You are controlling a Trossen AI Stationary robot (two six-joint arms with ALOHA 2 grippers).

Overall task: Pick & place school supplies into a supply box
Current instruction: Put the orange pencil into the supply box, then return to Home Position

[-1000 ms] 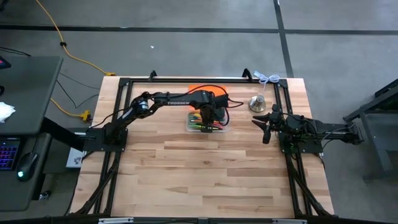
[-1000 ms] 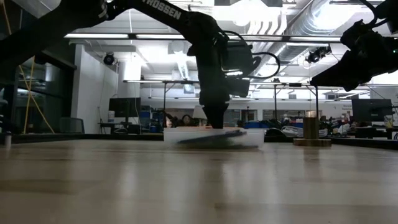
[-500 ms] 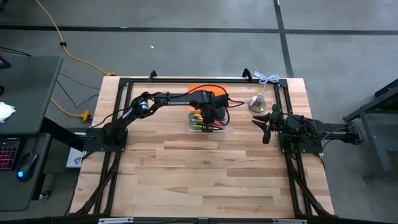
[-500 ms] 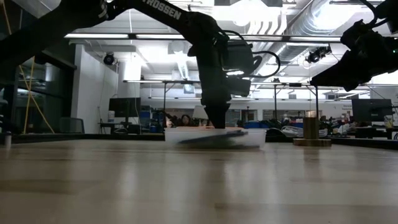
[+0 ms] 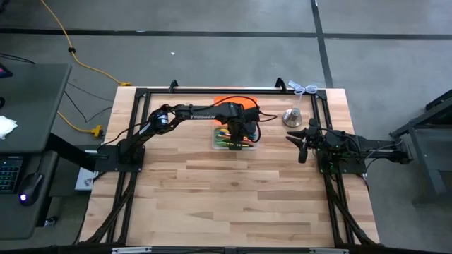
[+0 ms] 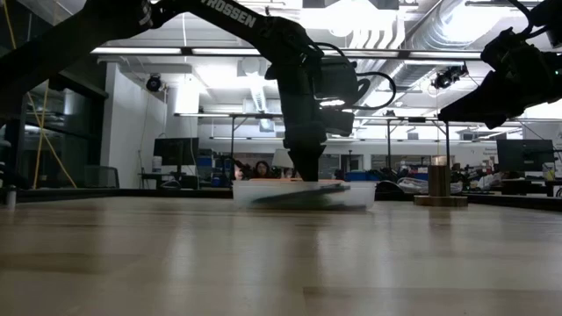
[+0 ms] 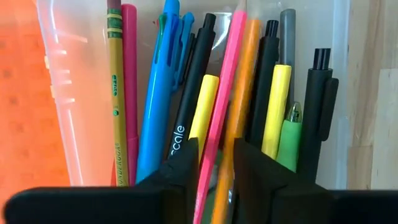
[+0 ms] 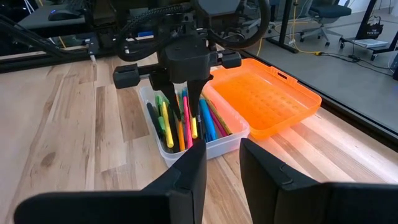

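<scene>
Since a second ago the left arm has barely shifted; its gripper [image 5: 239,134] has stayed low over the supply box [image 5: 217,143], and both high and low views look nearly alike across the 3 moments. Seen from the left wrist, the jaws stand slightly parted with a pink pen [image 7: 219,106] passing through the gap between them; whether the pads actually press on it cannot be told. An orange pen [image 7: 241,87] lies just beside the pink one, partly behind 1 finger.

Inside the clear box the school supplies [image 8: 180,121] lie side by side: a wooden pencil [image 7: 115,93], a blue pen [image 7: 158,93], black pens, yellow markers and a green one. From the low view the box [image 6: 360,195] sits flat on the bench [image 5: 233,197] with the left gripper [image 6: 305,173] reaching down to its rim.

An orange lid [image 8: 264,102] lies flat on the bench, touching the far side of the box. A silver bell-shaped object [image 5: 293,117] stands apart, nearer the right arm.

At the bench's right edge the right gripper [image 5: 302,146] waits, raised, its jaws partly open and holding nothing.
</scene>
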